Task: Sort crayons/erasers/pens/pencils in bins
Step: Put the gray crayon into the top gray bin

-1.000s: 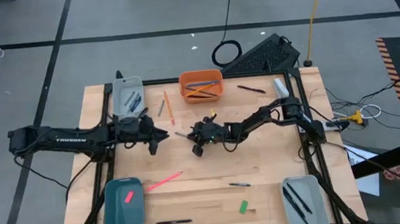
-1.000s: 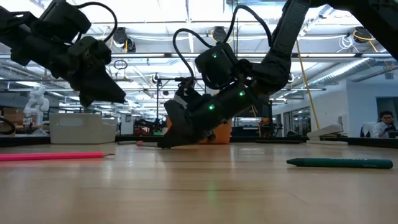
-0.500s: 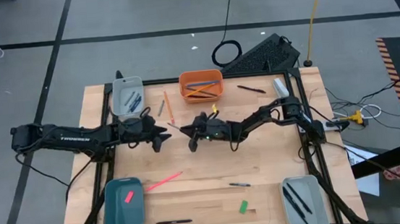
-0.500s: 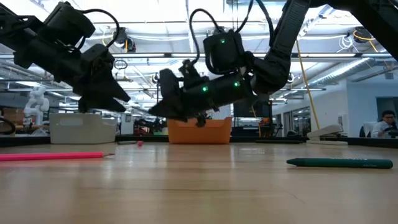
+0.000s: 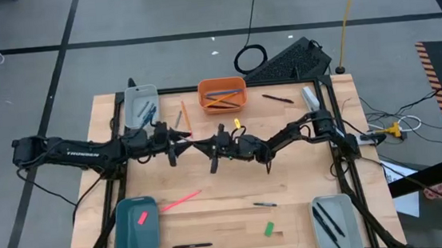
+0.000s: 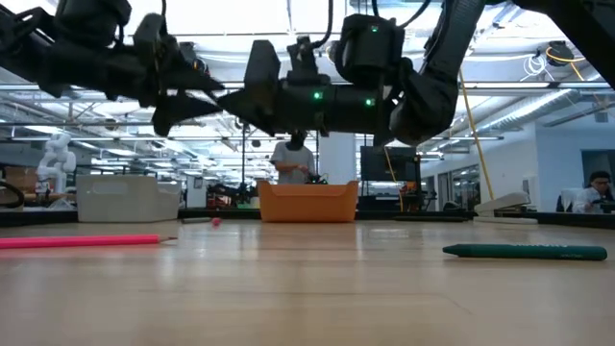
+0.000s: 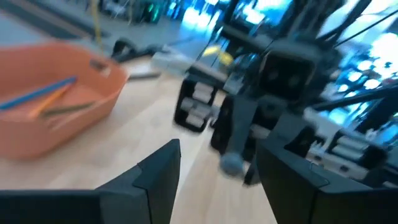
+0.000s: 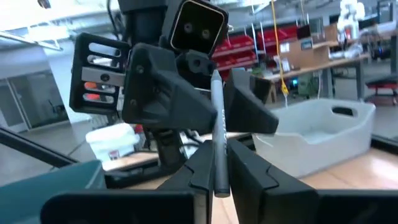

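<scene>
A slim grey crayon point(image 8: 217, 118) hangs in the air above the table's middle, with my right gripper point(image 5: 208, 146) shut on it. My left gripper point(image 5: 183, 146) faces it from the table's left, open, and its two fingers point(image 7: 157, 177) stand on either side of the crayon's rounded free end point(image 7: 231, 163). I cannot tell whether they touch it. Both grippers are well above the wood in the low view. The orange bin point(image 5: 222, 94) holds pencils. The pale bin point(image 5: 141, 107) at the far left holds crayons. My right gripper pinches the crayon's near end point(image 8: 219, 171) between its two fingers. The fingers come level from the table's right, and the crayon lies along them and sticks out past the tips toward my left gripper. It is lifted clear of the table, about level.
A teal bin point(image 5: 137, 226) with a pink eraser stands near left, a pale bin point(image 5: 334, 222) with pens near right. Loose on the wood lie a pink pencil point(image 5: 181, 200), an orange pencil point(image 5: 187, 119), a green eraser point(image 5: 269, 229), and pens point(image 5: 191, 245) point(image 5: 277, 98).
My right gripper has risen from the table top, tipped from pointing down to level, and carried the crayon up and toward the table's left. My left gripper has risen, levelled out and moved right, so that its fingers now flank the crayon's end.
</scene>
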### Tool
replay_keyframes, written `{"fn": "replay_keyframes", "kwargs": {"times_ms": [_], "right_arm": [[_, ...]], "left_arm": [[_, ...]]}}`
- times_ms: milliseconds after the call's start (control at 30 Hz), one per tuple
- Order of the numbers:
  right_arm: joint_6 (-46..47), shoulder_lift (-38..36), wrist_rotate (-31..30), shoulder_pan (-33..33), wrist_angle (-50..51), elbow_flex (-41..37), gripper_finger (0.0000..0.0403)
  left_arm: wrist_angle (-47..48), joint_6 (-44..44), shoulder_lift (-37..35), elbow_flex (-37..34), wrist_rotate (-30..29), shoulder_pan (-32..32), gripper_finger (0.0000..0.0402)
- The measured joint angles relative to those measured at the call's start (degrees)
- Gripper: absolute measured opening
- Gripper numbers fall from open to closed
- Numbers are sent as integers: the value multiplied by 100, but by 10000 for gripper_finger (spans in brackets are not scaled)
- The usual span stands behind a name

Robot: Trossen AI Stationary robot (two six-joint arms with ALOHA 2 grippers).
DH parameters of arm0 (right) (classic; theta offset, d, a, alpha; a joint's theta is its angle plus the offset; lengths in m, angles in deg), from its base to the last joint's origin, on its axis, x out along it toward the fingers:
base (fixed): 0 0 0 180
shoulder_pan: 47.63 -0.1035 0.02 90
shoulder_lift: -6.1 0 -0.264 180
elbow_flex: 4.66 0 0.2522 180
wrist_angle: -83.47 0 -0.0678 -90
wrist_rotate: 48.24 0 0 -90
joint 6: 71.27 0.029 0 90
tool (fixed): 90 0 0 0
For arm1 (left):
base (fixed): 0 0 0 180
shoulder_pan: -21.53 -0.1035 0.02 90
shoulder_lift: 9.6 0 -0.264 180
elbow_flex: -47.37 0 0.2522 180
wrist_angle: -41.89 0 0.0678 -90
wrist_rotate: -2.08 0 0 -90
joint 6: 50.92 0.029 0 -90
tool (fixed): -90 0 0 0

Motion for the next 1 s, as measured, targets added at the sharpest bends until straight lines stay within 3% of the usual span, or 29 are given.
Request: {"fn": "replay_keyframes", "kwargs": {"times_ms": [300,667,900,1000], "right_arm": [[-177,0,-13,-78,-462,2,31],[-297,-9,68,-158,-612,9,31],[-360,-20,166,-154,-577,15,36],[-398,-20,456,-143,-484,13,51]], "left_arm": [[-930,668,0,0,153,363,198],[-1140,1205,0,0,148,489,22],[-1283,1351,4,-7,175,493,34],[-1390,1391,1,-9,125,496,17]]}}
